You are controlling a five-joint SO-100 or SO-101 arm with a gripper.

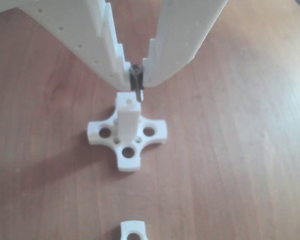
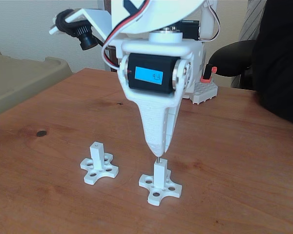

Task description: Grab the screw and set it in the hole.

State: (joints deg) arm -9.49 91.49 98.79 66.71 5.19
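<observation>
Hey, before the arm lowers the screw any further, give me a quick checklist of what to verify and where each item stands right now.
1. Grip: the white plastic claw is shut on the thin dark-grey metal screw. Ok.
2. Screw attitude: it hangs roughly upright, tip down, in both views. Ok.
3. Alignment: in the other view the tip sits right of the tiny round hole in the top of the white plastic post with cross-shaped base. Not ok.
4. Height: whether the tip touches the post top. Cannot tell.
5. Post: upright, base flat on the brown wooden table. Ok.
6. Clearance: the second white cross-based post stands apart, left in the fixed view. Ok.
</observation>
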